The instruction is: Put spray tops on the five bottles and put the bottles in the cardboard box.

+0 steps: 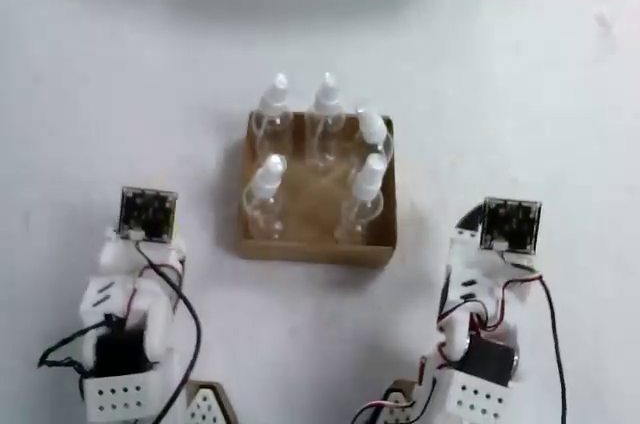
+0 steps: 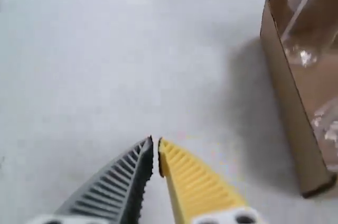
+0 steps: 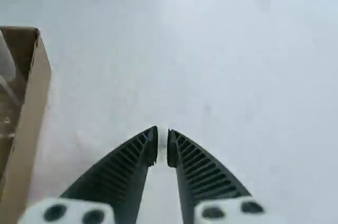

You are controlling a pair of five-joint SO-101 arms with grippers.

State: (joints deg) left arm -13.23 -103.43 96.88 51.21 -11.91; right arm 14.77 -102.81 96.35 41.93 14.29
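Cardboard box (image 2: 287,100) near left end effector (image 2: 156,154), apart

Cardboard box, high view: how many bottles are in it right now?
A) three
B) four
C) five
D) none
C: five bottles stand inside the cardboard box, three along the far side and two nearer the arms, each with a white spray top on.
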